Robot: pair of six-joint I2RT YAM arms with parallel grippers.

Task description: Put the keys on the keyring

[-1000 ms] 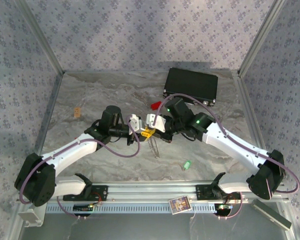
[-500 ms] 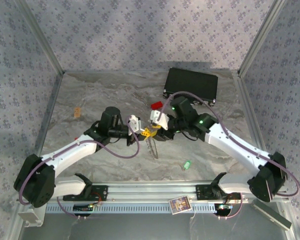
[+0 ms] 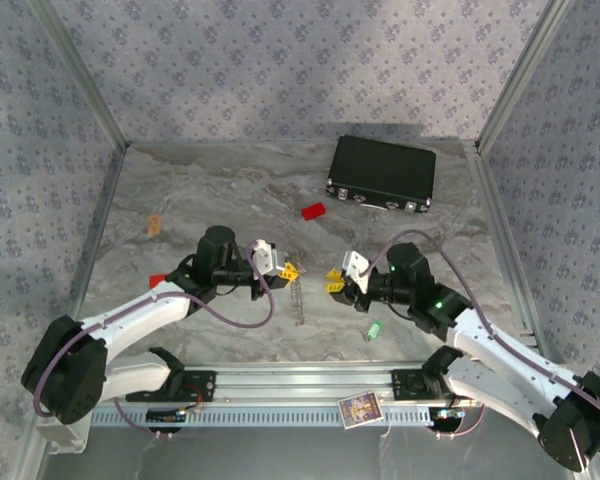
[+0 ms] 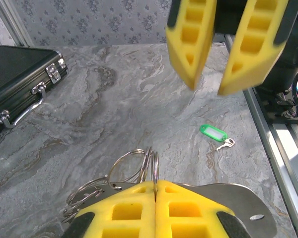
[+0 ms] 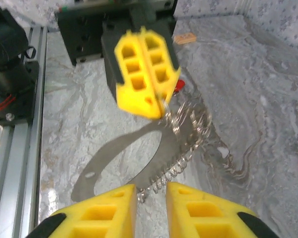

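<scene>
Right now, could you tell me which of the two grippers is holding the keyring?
The left gripper: its jaws are shut on the keyring, while the right gripper stands open and empty.

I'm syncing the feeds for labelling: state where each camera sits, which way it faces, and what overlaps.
Top external: above and behind the bases, looking down on the table; both arms, left gripper and right gripper show.
Left wrist: on the left arm, facing rightward across the table; own fingers shut on the keyring.
Right wrist: on the right arm, facing leftward; own open fingers at the bottom edge.
Shared: both wrist views show the keyring and the opposite gripper.
</scene>
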